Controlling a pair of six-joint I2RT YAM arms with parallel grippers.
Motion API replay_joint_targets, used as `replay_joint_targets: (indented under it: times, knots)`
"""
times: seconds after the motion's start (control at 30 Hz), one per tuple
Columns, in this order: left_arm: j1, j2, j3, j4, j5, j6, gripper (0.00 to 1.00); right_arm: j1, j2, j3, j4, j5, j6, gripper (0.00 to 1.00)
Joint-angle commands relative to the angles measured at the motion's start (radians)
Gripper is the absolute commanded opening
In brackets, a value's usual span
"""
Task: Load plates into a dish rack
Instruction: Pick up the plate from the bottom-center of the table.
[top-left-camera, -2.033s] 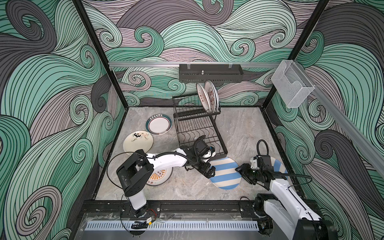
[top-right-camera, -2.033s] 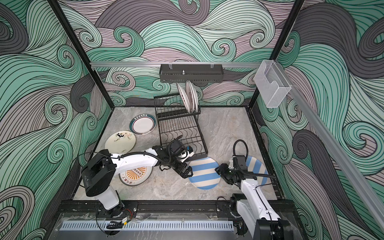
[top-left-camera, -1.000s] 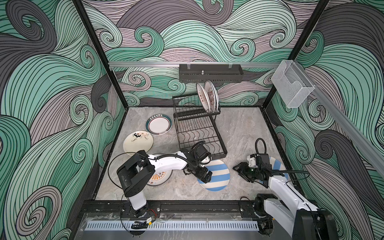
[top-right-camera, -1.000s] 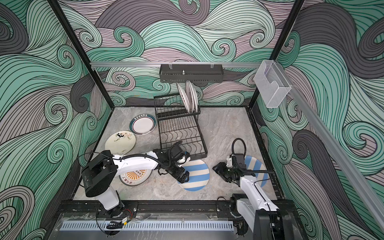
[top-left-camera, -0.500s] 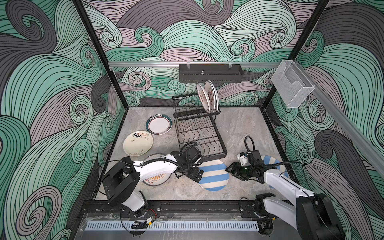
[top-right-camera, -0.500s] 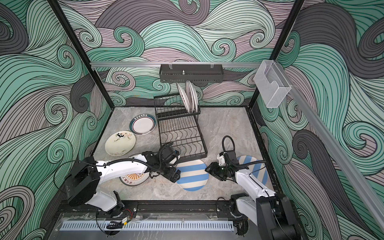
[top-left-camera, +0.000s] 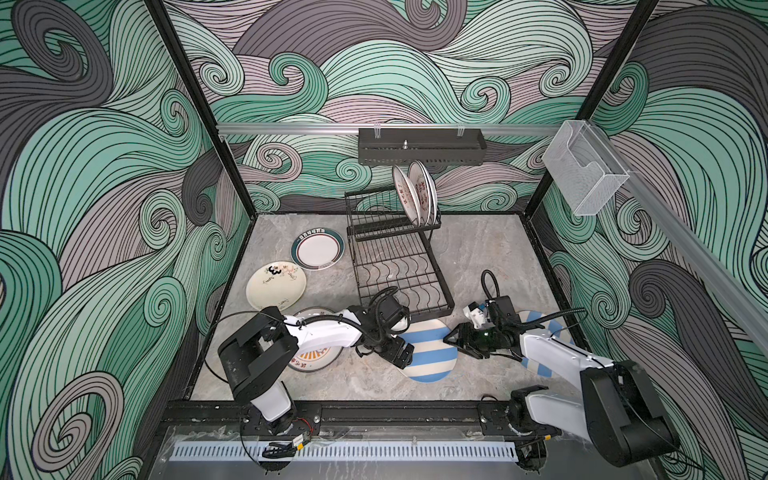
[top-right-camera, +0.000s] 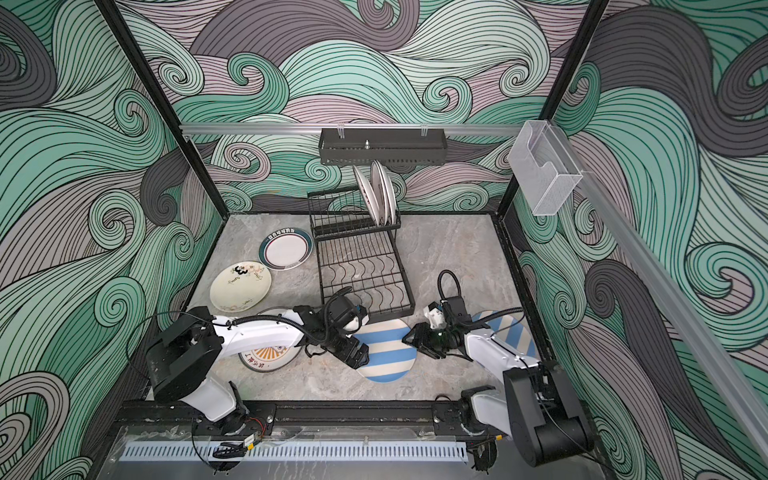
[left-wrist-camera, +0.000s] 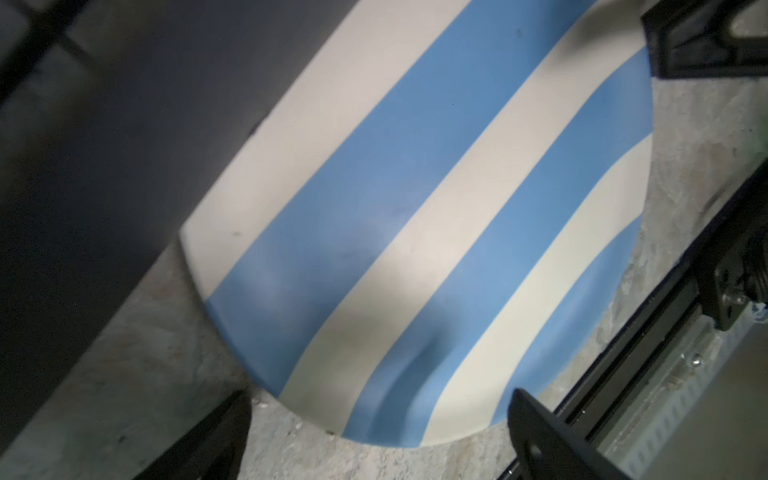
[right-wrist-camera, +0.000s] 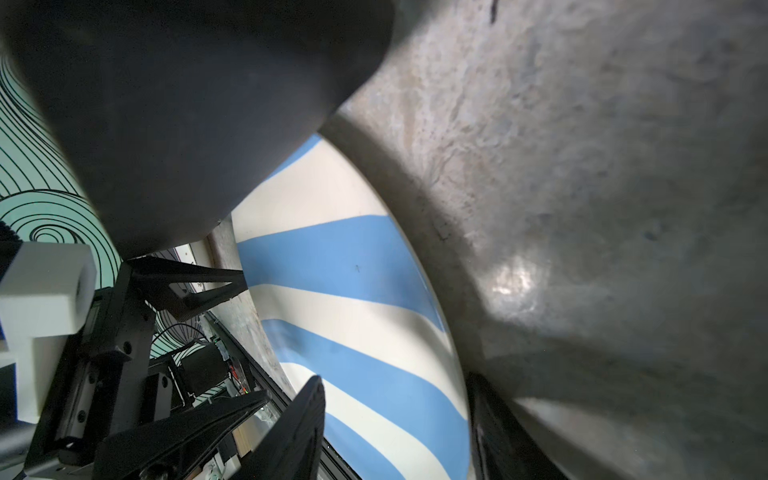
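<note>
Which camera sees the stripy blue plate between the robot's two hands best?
The left wrist view: the striped plate fills it, close and clear. In both top views it looks small but nearly whole. The right wrist view catches it slanted, partly hidden.

Striped plate (right-wrist-camera: 353, 291): blue and cream bands, lying on the table.
Table (right-wrist-camera: 602, 166): grey marbled surface.
Right gripper (right-wrist-camera: 395, 378): jaws parted, straddling the plate's rim.
Left gripper (right-wrist-camera: 255, 336): black fingers at the plate's opposite edge.

Two high views down onto the table (top-left-camera: 490, 249); wrist cameras close on one striped plate (left-wrist-camera: 415, 208)
</note>
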Motion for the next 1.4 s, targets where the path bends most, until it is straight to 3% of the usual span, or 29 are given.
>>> replay_joint_targets:
  times: [0.0, 0.63, 0.77, 0.97, 1.07, 1.2, 1.37]
  knots:
    - [0.006, 0.035, 0.024, 0.026, 0.056, 0.032, 0.99, 0.022, 0.032, -0.027, -0.058, 0.026, -0.016, 0.55]
    - [0.006, 0.030, -0.009, 0.051, 0.169, 0.053, 0.99, 0.041, -0.141, -0.156, 0.056, -0.145, 0.131, 0.41]
    - [0.004, 0.032, -0.009, 0.051, 0.171, 0.056, 0.98, 0.043, -0.150, -0.139, -0.072, 0.018, 0.115, 0.51]
    - [0.005, 0.037, -0.011, 0.033, 0.164, 0.068, 0.99, 0.049, -0.179, -0.133, -0.065, 0.063, 0.137, 0.54]
    - [0.005, 0.041, -0.003, 0.031, 0.166, 0.075, 0.99, 0.050, -0.177, -0.154, -0.013, 0.009, 0.150, 0.48]
    - [0.005, 0.045, 0.009, 0.021, 0.164, 0.079, 0.99, 0.049, -0.218, -0.176, 0.034, -0.024, 0.200, 0.32]
    - [0.005, 0.031, 0.016, 0.018, 0.162, 0.081, 0.99, 0.047, -0.324, -0.182, 0.036, -0.020, 0.262, 0.22]
